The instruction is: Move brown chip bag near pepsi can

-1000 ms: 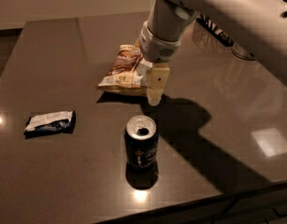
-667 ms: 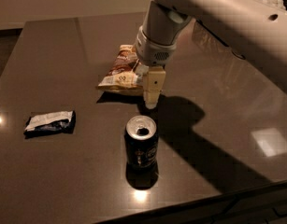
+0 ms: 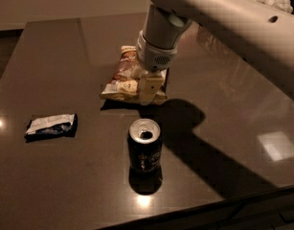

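The brown chip bag lies flat on the dark table, just behind the middle. The pepsi can stands upright in front of it, a short gap away, with its top opened. My gripper hangs from the grey arm and sits low over the bag's right end, covering that part of it. I cannot tell whether it holds the bag.
A small dark blue-and-white packet lies at the left of the table. The table's front edge runs close in front of the can. The arm crosses the upper right and casts a broad shadow right of the can.
The gripper has moved left and down onto the right end of the chip bag. The bag has shifted slightly; the can and packet have not moved.
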### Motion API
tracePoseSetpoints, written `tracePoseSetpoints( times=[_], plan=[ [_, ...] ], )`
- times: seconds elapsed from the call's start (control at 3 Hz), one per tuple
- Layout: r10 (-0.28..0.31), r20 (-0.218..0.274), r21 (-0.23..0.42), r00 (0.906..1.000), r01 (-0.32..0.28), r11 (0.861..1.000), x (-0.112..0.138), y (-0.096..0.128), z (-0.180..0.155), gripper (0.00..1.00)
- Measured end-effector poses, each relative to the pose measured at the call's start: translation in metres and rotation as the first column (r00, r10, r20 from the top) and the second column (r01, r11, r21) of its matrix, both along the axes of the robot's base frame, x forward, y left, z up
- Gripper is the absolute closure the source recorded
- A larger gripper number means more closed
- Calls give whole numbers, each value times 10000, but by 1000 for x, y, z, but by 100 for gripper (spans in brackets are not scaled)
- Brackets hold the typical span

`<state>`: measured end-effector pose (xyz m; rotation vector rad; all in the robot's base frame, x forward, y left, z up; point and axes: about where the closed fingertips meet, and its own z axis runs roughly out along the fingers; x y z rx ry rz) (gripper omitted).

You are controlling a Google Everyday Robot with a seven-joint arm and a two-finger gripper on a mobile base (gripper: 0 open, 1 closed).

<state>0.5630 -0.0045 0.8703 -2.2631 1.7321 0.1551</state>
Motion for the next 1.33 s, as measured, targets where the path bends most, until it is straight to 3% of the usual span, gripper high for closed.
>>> tracePoseSetpoints(
  times=[0.67, 1.0, 1.33],
  plan=[
    [-150, 368, 497, 9992, 131, 9987, -19, -24, 22, 86],
    [435, 517, 620, 9977, -467, 9970, -56, -48, 27, 100],
    [725, 410, 768, 9965, -755, 9942, -79, -65, 24, 100]
  ],
)
